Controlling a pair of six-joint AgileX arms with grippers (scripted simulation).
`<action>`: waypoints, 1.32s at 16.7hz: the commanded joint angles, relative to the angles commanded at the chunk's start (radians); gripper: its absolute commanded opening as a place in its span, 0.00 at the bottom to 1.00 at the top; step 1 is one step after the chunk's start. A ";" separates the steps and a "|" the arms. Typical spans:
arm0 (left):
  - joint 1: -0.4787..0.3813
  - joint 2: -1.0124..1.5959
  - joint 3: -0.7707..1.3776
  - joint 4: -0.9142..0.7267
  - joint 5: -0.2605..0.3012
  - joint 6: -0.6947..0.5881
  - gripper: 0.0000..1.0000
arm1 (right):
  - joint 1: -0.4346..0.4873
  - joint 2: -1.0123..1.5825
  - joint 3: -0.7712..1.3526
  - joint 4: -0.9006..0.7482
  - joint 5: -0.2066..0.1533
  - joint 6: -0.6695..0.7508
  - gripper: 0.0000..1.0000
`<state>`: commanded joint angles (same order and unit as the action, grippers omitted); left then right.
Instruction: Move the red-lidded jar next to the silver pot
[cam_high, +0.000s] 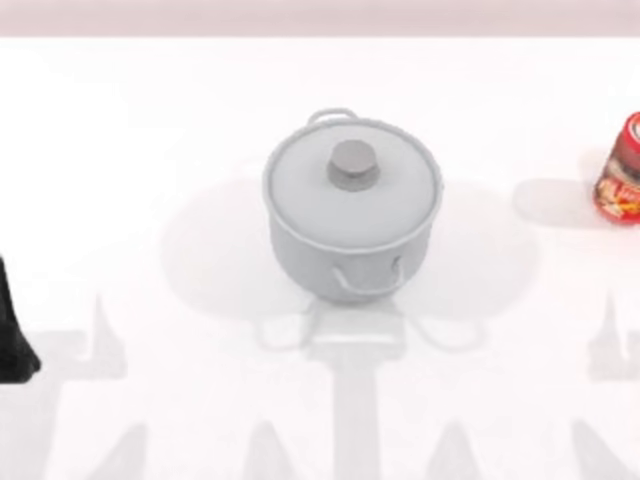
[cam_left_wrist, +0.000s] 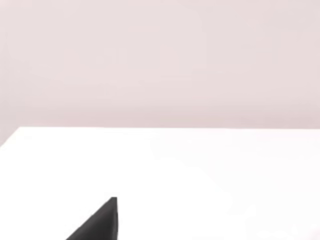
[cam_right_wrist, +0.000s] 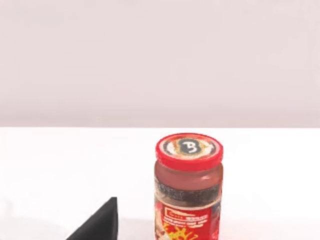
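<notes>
The silver pot stands in the middle of the table with its domed lid on, a darker knob on top and a loop handle on each side. Far off at the top view's right edge stands the red-lidded jar, upright, cut by the frame. In the right wrist view the jar is close ahead, untouched. Of my right gripper only one dark finger shows, with bare table beside it; it is open. My left gripper sits parked at the left edge, open and holding nothing, with one finger in its wrist view.
The white table runs to a pale wall at the back. Grey shadows of the arms lie along the front. Wide bare surface separates the pot from the jar.
</notes>
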<state>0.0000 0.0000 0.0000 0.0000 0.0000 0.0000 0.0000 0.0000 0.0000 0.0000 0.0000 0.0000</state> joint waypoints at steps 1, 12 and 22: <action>0.000 0.000 0.000 0.000 0.000 0.000 1.00 | 0.000 0.000 0.000 0.000 0.000 0.000 1.00; 0.000 0.000 0.000 0.000 0.000 0.000 1.00 | -0.042 0.484 0.389 -0.438 0.031 -0.113 1.00; 0.000 0.000 0.000 0.000 0.000 0.000 1.00 | -0.071 1.357 1.460 -0.952 0.048 -0.384 1.00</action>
<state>0.0000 0.0000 0.0000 0.0000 0.0000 0.0000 -0.0713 1.3575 1.4604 -0.9523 0.0479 -0.3842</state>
